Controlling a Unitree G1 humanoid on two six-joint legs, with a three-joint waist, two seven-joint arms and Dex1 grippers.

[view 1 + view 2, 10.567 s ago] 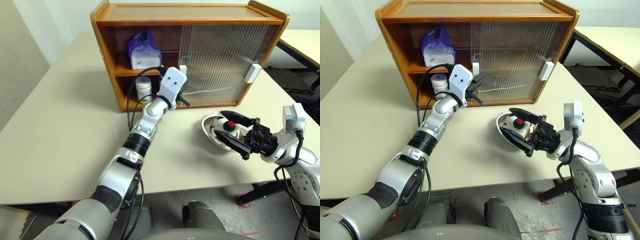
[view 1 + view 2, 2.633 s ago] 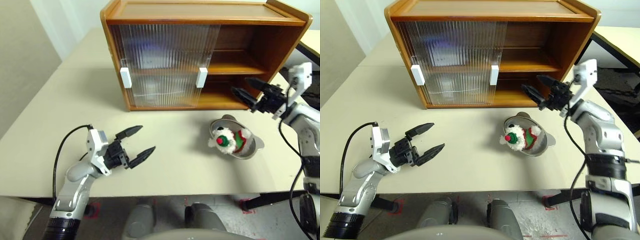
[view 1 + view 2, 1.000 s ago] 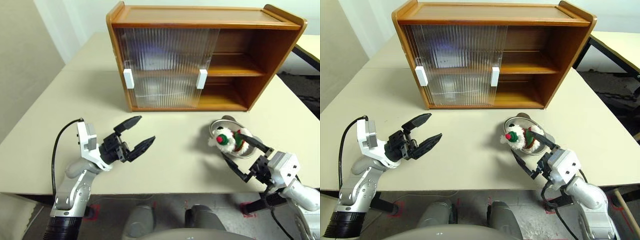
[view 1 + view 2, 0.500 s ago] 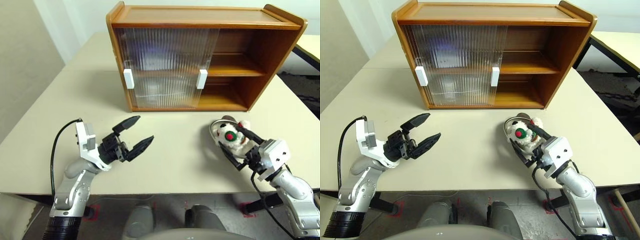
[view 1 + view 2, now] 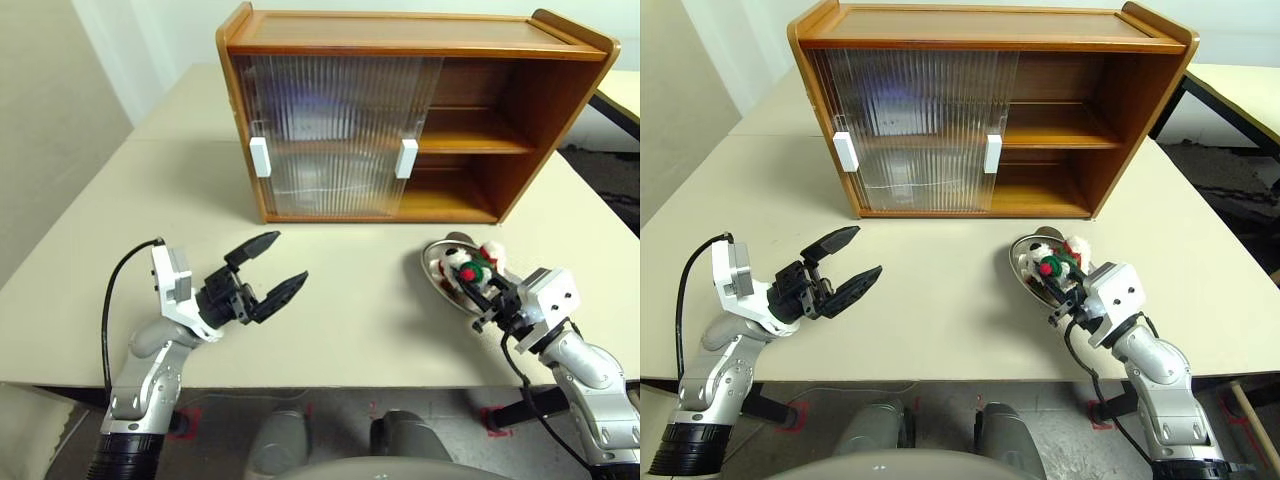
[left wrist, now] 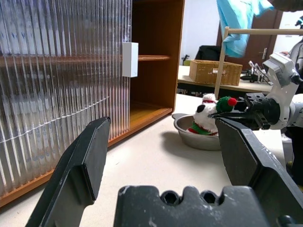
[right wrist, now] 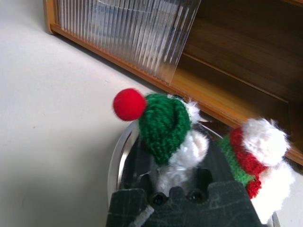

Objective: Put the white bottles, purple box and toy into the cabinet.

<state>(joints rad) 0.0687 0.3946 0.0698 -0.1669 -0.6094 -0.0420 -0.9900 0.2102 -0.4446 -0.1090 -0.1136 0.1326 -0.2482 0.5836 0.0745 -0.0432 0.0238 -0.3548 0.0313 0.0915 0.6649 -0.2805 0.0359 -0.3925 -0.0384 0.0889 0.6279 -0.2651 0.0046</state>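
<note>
The toy [image 5: 468, 268], a white plush with a green hat and red pompom, lies in a steel bowl [image 5: 437, 262] on the table's right side. My right gripper [image 5: 478, 290] reaches into the bowl from the near side and is shut on the toy's head [image 7: 182, 151] just below the hat. The cabinet [image 5: 420, 45] stands at the back with both ribbed doors [image 5: 340, 120] slid left and its right half open and bare. A faint purplish blur shows through the upper door; the purple box and white bottles are hidden behind the doors. My left gripper [image 5: 288, 260] hovers open over the near left table.
The bowl's rim [image 7: 116, 161] stands close in front of the cabinet's open lower shelf [image 5: 445, 205]. The table's front edge [image 5: 330, 385] runs just below both arms. A second table [image 5: 1240, 80] stands off to the right. A wicker basket [image 6: 210, 72] sits far behind.
My right gripper moved forward into the bowl and closed on the toy's head. The toy turned and shifted a little in the bowl. The left arm stayed put.
</note>
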